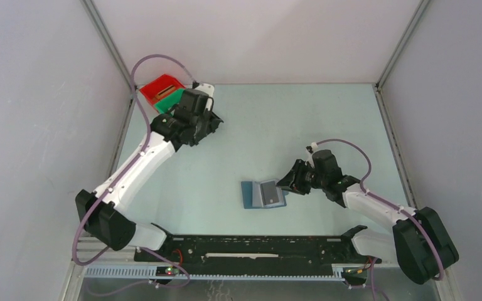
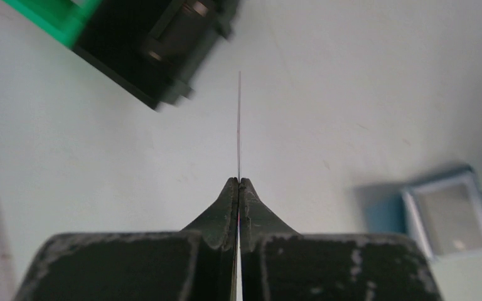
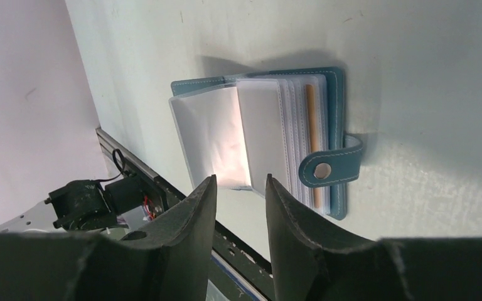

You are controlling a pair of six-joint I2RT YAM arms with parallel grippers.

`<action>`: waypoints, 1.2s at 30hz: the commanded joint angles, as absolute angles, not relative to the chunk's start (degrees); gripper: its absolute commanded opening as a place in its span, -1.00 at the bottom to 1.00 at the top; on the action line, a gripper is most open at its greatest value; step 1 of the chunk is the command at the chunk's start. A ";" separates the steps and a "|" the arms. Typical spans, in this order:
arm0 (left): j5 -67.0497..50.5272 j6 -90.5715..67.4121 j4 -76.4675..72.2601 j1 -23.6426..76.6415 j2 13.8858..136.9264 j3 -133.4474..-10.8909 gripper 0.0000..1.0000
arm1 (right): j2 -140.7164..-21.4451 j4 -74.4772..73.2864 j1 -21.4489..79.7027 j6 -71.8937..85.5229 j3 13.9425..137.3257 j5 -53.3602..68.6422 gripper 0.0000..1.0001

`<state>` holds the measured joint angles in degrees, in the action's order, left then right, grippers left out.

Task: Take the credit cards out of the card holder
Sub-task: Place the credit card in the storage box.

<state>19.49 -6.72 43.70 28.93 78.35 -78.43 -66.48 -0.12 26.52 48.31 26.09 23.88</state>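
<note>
A: Near the middle of the table (image 1: 289, 125), the card holder (image 1: 262, 194) is lying open, and we're seeing its clear sleeves fanning up.

B: Our right gripper (image 1: 287, 183) is hovering just beside it, jaws apart, gripping nothing.

A: By the green bin (image 1: 171, 99), our left gripper (image 2: 238, 182) is pinching a thin card (image 2: 238, 125) edge-on.

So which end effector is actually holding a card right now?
The left end effector: its jaws are shut on a thin card seen edge-on. The right end effector stands open, empty, by the card holder.
</note>
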 commanded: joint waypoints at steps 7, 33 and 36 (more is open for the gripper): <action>32.59 19.85 34.05 27.35 90.97 -87.17 -1.00 | -62.58 -4.19 25.40 47.11 28.39 23.18 -0.11; 38.00 29.43 22.26 21.89 116.16 -90.24 -1.00 | -60.70 -8.05 24.00 46.76 28.65 23.09 -0.10; 37.37 27.81 23.60 21.88 117.07 -90.99 -0.96 | -60.56 -8.17 23.99 46.79 28.65 23.03 -0.09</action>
<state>37.69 29.93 23.99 22.09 116.03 -87.02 -61.89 -7.94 24.34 47.64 26.63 23.75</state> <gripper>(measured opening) 0.005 0.452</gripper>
